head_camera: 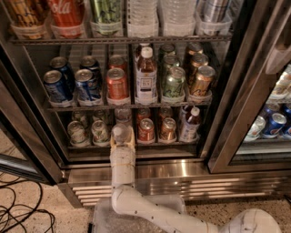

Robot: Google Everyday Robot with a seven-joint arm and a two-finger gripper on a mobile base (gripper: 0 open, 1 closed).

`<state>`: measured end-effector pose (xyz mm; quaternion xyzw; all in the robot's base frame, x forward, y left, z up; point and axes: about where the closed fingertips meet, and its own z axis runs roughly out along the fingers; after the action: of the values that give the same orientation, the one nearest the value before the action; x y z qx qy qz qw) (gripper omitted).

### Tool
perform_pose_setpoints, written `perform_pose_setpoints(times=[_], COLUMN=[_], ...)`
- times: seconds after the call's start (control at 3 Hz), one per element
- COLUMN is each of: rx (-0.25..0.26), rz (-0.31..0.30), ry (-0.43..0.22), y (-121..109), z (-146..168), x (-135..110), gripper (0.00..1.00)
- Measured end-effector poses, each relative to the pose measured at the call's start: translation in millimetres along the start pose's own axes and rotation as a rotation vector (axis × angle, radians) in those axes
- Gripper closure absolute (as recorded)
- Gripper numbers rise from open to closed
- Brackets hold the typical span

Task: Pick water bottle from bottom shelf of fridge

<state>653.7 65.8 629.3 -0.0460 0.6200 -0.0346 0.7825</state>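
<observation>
I have the arm (122, 166) reaching in from the lower right of the camera view and bending up into the open fridge (182, 172), past its shiny steel base and slatted grille (191, 191). The end effector (122, 135) sits at the front edge of the bottom shelf (91, 146), in the third lane from the left. The water bottle (120, 131) stands upright right there, its pale top showing within the end effector. I cannot tell whether the end effector has closed on it or only surrounds it. A second clear shape just behind it may be another bottle, but the view there is too murky to be sure.

To the left on that shelf stand two pale cans (87, 132) whose print I cannot read. To the right are two reddish cans (157, 129), then a white-capped bottle of reddish drink (190, 125) with a pale label.

On the rack above are blue cans (72, 84), an orange-red can (117, 84), a tall amber tea bottle (146, 75) with an illegible white label, green cans (173, 82) and bronze cans (201, 79).

On the top rack the only legible writing is white "Cola" script on a red can (66, 13).

Black cables (18, 209) lie on the floor at the lower left.
</observation>
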Motion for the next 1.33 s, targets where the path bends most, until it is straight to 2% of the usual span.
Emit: perform_pose_setpoints(times=[0.67, 1.0, 1.33], rx=[-0.004, -0.011, -0.007], rz=[0.004, 0.009, 0.021], ry=[0.001, 0.002, -0.057], y=[-6, -15, -63], z=[-15, -39, -70], x=[-14, -34, -125], gripper=[1.0, 1.0, 1.0])
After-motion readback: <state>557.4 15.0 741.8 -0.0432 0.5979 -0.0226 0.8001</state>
